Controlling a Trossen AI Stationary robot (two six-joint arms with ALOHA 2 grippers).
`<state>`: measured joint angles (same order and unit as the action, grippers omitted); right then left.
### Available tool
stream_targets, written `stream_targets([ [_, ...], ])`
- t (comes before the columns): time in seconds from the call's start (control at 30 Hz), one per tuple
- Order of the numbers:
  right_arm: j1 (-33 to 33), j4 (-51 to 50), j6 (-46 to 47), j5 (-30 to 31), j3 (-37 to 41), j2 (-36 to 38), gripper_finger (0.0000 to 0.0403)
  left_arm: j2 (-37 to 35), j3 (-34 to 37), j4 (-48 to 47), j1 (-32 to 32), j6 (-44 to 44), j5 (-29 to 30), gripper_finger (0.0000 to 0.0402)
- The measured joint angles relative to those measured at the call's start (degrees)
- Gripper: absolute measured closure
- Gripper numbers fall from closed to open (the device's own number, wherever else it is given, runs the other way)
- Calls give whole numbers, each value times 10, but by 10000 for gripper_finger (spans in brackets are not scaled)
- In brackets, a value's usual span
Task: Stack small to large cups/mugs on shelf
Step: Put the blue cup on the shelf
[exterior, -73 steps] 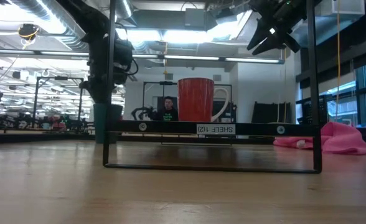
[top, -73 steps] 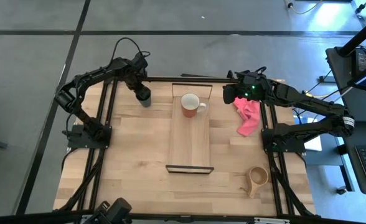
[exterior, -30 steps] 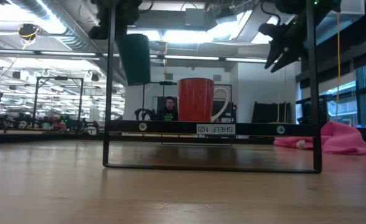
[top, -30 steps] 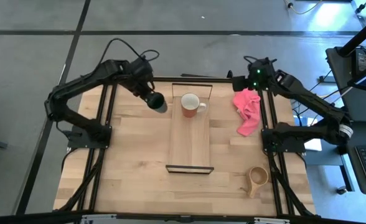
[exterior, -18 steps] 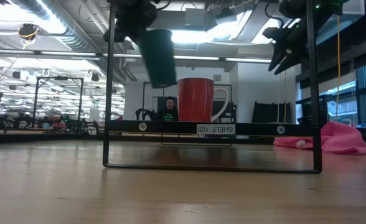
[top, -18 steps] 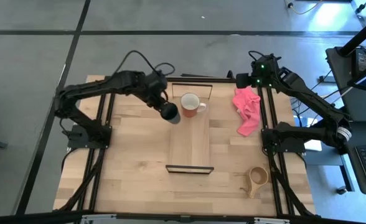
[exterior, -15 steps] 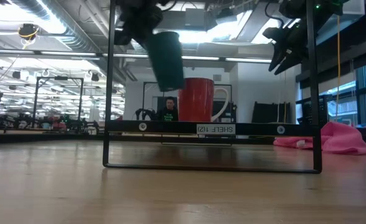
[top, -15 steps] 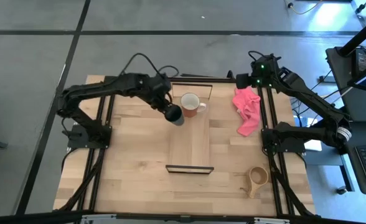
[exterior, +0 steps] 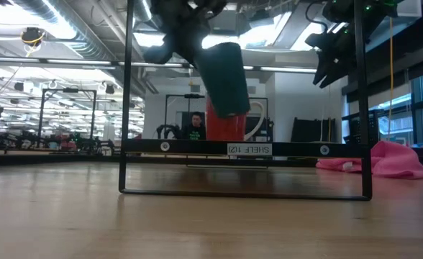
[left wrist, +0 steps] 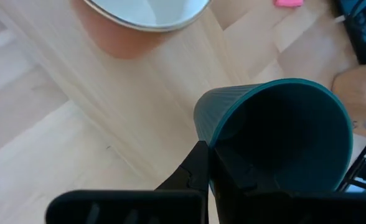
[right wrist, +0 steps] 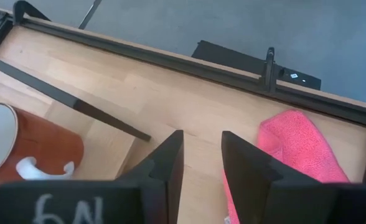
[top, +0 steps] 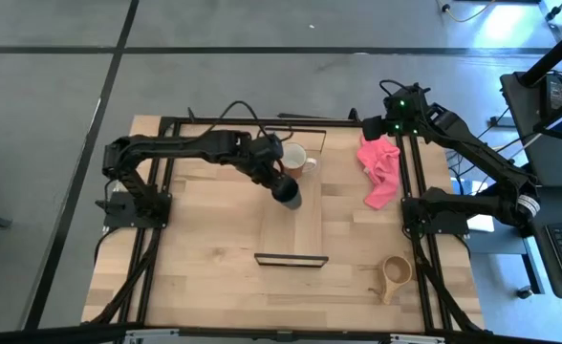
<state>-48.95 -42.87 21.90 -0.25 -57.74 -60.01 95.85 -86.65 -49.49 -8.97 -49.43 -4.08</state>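
Observation:
My left gripper [top: 277, 180] is shut on the dark green handleless cup [top: 288, 190], which it holds in the air above the light-wood shelf board [top: 292, 227], just in front of the orange-brown mug [top: 293, 160]. The mug stands on its base at the board's far end. In the low view the green cup [exterior: 224, 78] is tilted in front of the mug [exterior: 229, 128]. The tan wooden handled cup [top: 395, 273] stands on the table at the near right. My right gripper [right wrist: 198, 162] is open and empty, high over the table's far right corner [top: 374, 124]. My left gripper holds the green cup by its wall at the rim [left wrist: 203, 138], with one finger [left wrist: 192, 174] outside and one finger [left wrist: 236, 180] inside the cup. The fingers come from above, slanting down. The cup hangs below them, mouth up, tilted, clear of the shelf.
A pink cloth [top: 380, 172] lies on the table to the right of the shelf, below my right gripper. The shelf's black metal frame ends [exterior: 129, 101] stand up at its near and far ends. Black rails [top: 157, 239] run along the table's left and right sides.
My left gripper has carried the green cup toward the table's right and near edges, from left of the shelf to above the board in front of the orange-brown mug. The cup has been lifted off the table and has tipped from upright to tilted.

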Motion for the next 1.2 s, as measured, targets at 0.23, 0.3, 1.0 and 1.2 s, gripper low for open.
stream_targets([
  [0.23,0,0,-14,-12,0,0,292,14,0,4,6,-11,4,401],
  [0.3,0,1,-14,-12,0,0,292,14,0,9,3,-11,6,401],
  [1.0,0,1,-19,-9,0,0,292,41,0,11,-3,3,-2,398],
  [1.2,0,1,-27,-9,0,0,292,41,0,10,-3,5,6,393],
])
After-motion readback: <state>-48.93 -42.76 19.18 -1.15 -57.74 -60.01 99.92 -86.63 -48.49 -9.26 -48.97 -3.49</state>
